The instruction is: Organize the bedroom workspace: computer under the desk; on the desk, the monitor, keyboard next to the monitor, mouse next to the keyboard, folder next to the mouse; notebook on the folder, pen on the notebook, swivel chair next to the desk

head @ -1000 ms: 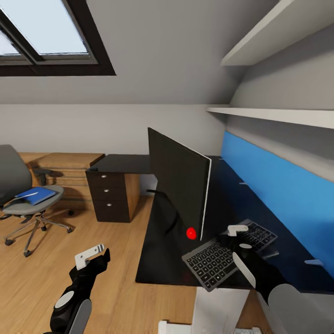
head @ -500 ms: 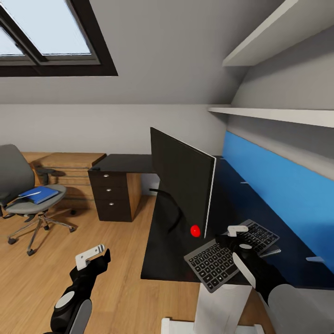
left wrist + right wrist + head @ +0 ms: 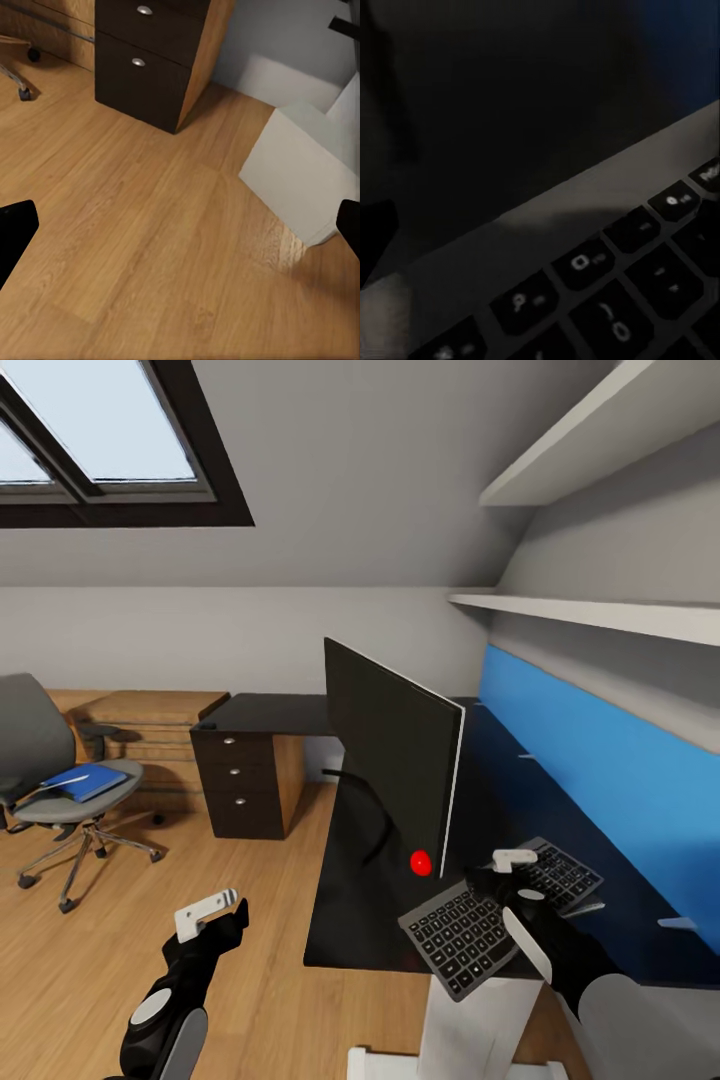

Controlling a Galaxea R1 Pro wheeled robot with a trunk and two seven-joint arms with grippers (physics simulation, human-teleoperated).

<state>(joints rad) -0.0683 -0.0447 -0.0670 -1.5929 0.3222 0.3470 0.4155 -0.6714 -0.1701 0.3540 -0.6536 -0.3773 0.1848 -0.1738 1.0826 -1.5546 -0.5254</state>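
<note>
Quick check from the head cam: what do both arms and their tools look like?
Both arms are glossy black with pale grey oval panels and grey outer segments. The left tool and right tool each end in black housings with white, blocky finger pieces. No cables or markings are visible.

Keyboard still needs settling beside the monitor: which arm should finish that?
Right. The right gripper is already on the keyboard, on the desk beside the monitor. The left gripper hangs open over bare floor, off the desk.

Desk (image 3: 370, 900) matt black; floor (image 3: 90, 950) smooth wood; keyboard (image 3: 470, 930) frame silver-grey.
</note>
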